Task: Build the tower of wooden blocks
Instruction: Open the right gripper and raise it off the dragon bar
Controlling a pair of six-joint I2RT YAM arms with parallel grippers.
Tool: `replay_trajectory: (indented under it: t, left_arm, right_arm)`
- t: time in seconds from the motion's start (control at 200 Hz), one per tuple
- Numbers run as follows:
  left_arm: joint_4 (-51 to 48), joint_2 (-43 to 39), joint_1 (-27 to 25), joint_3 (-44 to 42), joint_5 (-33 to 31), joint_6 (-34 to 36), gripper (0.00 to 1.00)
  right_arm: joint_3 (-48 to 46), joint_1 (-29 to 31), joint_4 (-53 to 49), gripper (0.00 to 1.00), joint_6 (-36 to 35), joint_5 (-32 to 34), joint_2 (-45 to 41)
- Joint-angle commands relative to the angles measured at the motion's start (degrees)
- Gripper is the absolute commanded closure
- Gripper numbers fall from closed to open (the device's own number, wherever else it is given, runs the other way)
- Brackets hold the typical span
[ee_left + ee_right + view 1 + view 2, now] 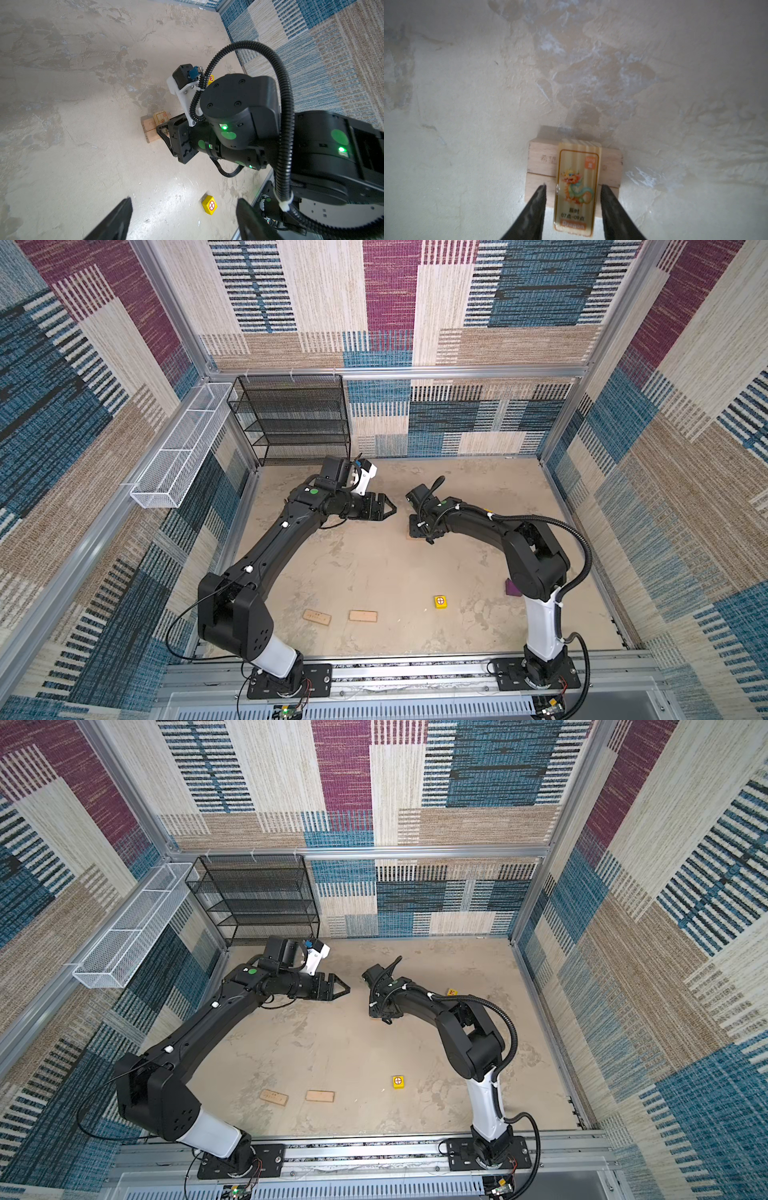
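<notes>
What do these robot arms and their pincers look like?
The left arm and right arm are black jointed shells, each with a white segment near its base and green round stickers. A ribbed black hose runs along the right arm. The left gripper and right gripper each have two black tapered fingers.

Bright even light, soft shadows; printed plank (577, 207) blurred between tips of right gripper (573, 186); top views bowed at edges.
</notes>
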Motion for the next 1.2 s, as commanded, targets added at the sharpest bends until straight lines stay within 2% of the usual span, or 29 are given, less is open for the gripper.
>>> replay_trajectory:
  t: [0.0,0.24,0.696,0.997,1.072,1.152,1.197]
  left_arm:
    - [1.5,-0.1,0.0,-0.1,1.2,-0.8,0.17]
    - [1.6,0.1,0.2,-0.1,1.6,-0.9,0.17]
    - [1.8,0.1,0.2,-0.1,1.6,-1.0,0.17]
    - [1.7,-0.2,0.3,-0.1,1.5,-1.0,0.18]
    - [1.7,-0.3,0.3,-0.1,1.4,-0.8,0.18]
    - [1.8,-0.3,0.4,-0.1,1.3,-0.9,0.18]
    - [1.8,-0.4,0.5,-0.1,1.2,-0.9,0.18]
  right_arm:
    - [0.5,0.1,0.6,0.55,0.0,-0.6,0.1]
    - [0.2,0.1,0.7,0.58,0.0,-0.7,0.0]
    - [0.0,0.1,0.6,0.58,0.3,-0.9,-0.1]
    - [-0.3,0.1,0.8,0.52,0.7,-1.0,-0.8]
    - [-0.3,0.1,0.7,0.45,0.7,-1.1,-1.2]
    - [-0.5,0.1,0.9,0.27,0.5,-1.5,-1.8]
    - [-0.7,0.1,0.8,0.20,0.4,-1.8,-2.0]
